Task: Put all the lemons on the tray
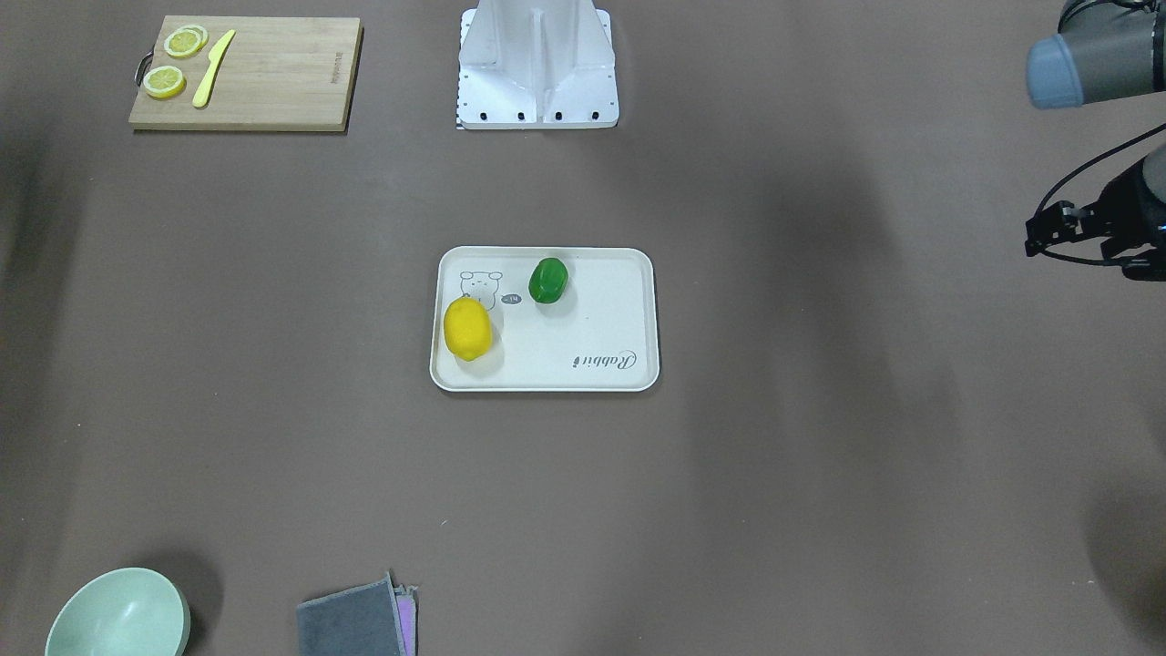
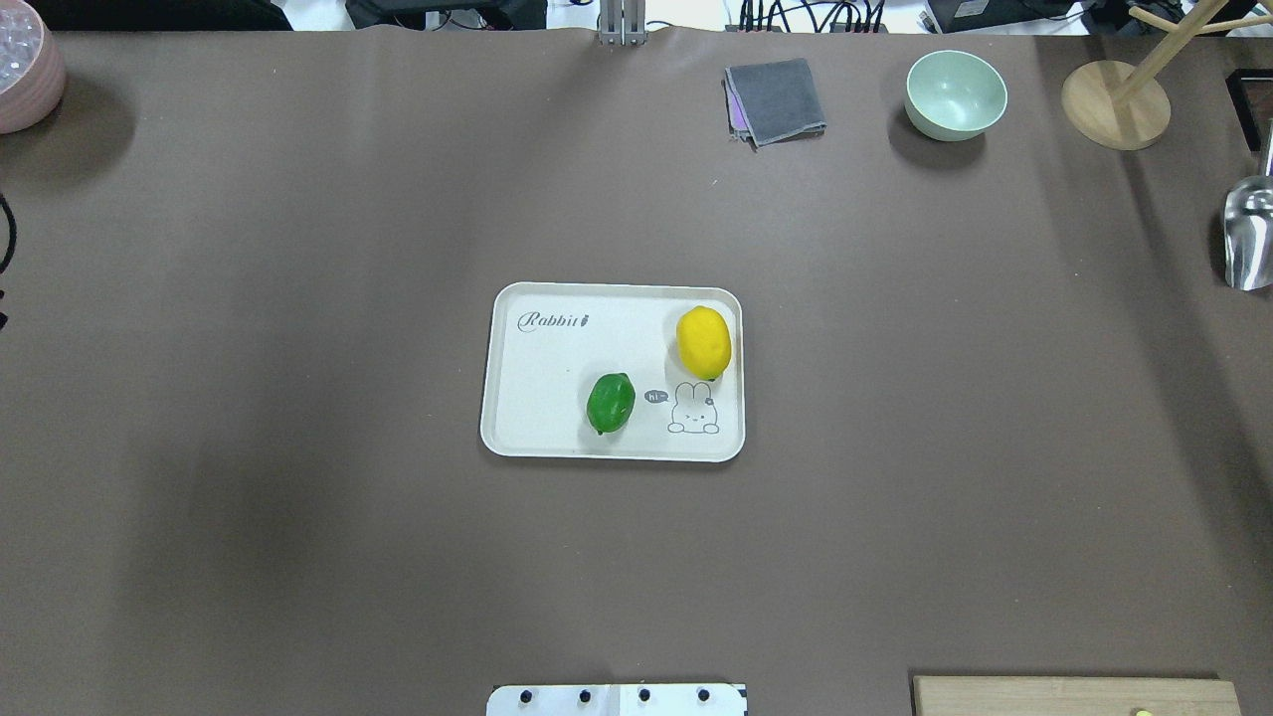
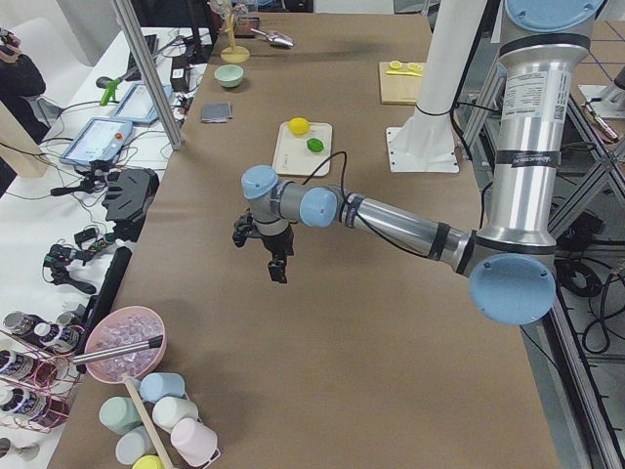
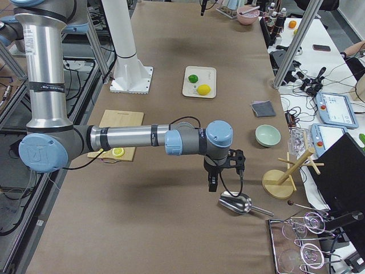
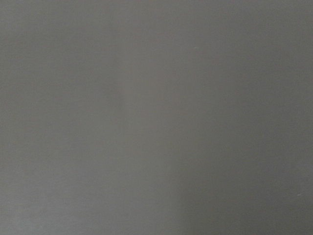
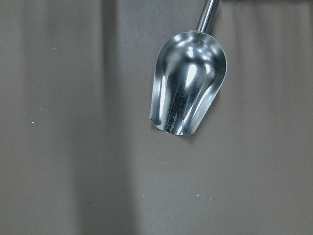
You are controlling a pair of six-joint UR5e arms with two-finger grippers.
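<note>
Left gripper [image 3: 271, 259]: the fingers are wide open. The fingers point down over the bare brown table cover [image 2: 298, 398] at the robot's left end of the table, well apart from the tray. The left wrist view shows only the table cover.

Right gripper [image 4: 213, 181]: the fingers are wide open. The fingers point down well above the shiny metal scoop [image 6: 188, 83], which lies on the table cover at the robot's right end. No contact with the scoop can be confirmed.

Bright yellow oval lemon [image 2: 703, 341]: it lies on the flat cream-white rectangular tray [image 2: 517, 438], in the far corner on the robot's right, just beside the rim and next to the printed animal drawing. Its long axis runs along the tray's short side, toward and away from the robot.

Glossy green oval lemon [image 2: 611, 403]: it lies on the same tray, near the middle of the near edge. Its long axis runs in nearly the same direction, slightly tilted. The two lemons do not touch.

The tray sits at the table centre, long side across the table.

The pale green round bowl [image 2: 956, 92] stands at the far right, beside a folded grey cloth [image 2: 776, 99]. The wooden cutting board [image 1: 244, 73] carries round lemon slices [image 1: 165, 81] and a yellow knife [image 1: 213, 68].
</note>
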